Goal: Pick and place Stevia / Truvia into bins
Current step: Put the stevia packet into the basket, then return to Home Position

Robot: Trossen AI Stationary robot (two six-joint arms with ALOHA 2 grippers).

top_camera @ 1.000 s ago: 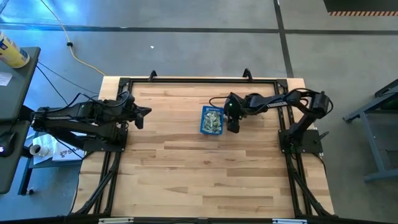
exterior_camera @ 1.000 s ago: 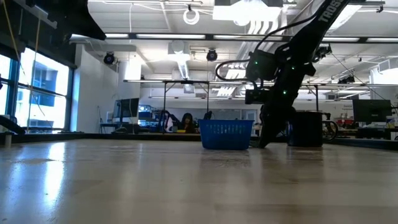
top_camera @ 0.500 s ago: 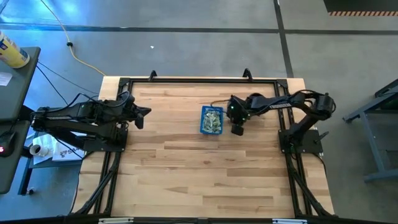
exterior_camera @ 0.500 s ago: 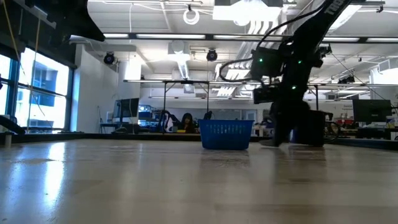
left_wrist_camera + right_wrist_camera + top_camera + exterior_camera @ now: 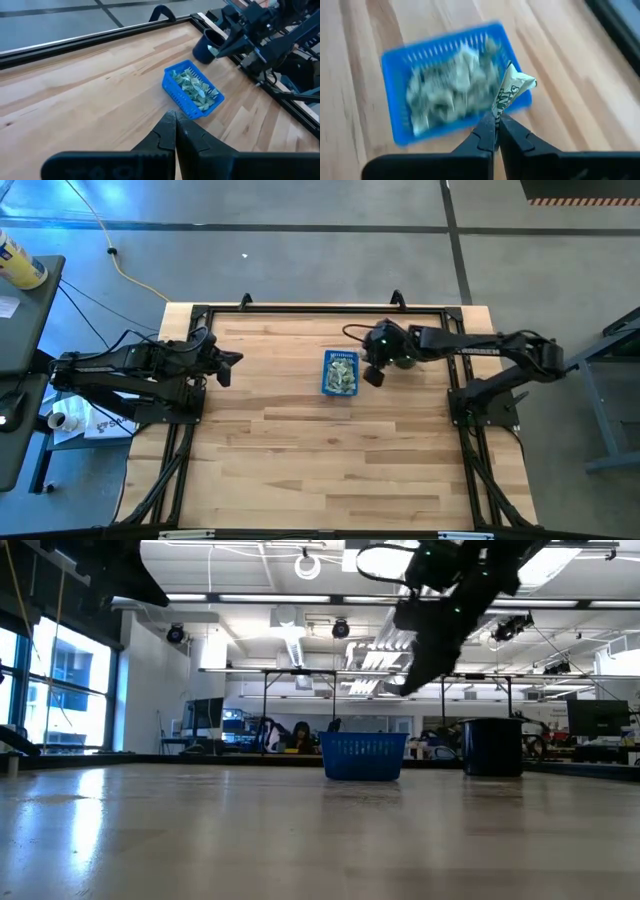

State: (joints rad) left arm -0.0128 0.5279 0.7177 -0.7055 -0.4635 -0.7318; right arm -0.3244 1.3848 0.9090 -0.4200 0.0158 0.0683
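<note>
The blue tray (image 5: 341, 373) sits mid-table, filled with pale green and white packets (image 5: 452, 90); it also shows in the low view (image 5: 364, 756) and the left wrist view (image 5: 192, 93). My right gripper (image 5: 370, 376) hangs in the air just right of the tray, raised high above the table (image 5: 408, 680), shut on one packet (image 5: 512, 87). My left gripper (image 5: 236, 360) waits shut near the table's left edge (image 5: 175, 118), pointing toward the tray. My right gripper pinches one sweetener packet by its lower end (image 5: 498, 111) between the two fingertips (image 5: 487, 125). The rest of the crumpled packet sticks out beyond the fingers, lifted clear of the table, over the tray's right rim.
A dark blue mug (image 5: 492, 747) stands on the table to the right of the tray, by the far right part (image 5: 205, 47). Bare wood lies in front of the tray toward the near edge (image 5: 330, 460). A black frame runs round the table (image 5: 300, 308).
My right gripper dipped to the table beside the mug, then rose well clear of the table and swung a little toward the tray. The left arm, the tray and the mug kept still.
</note>
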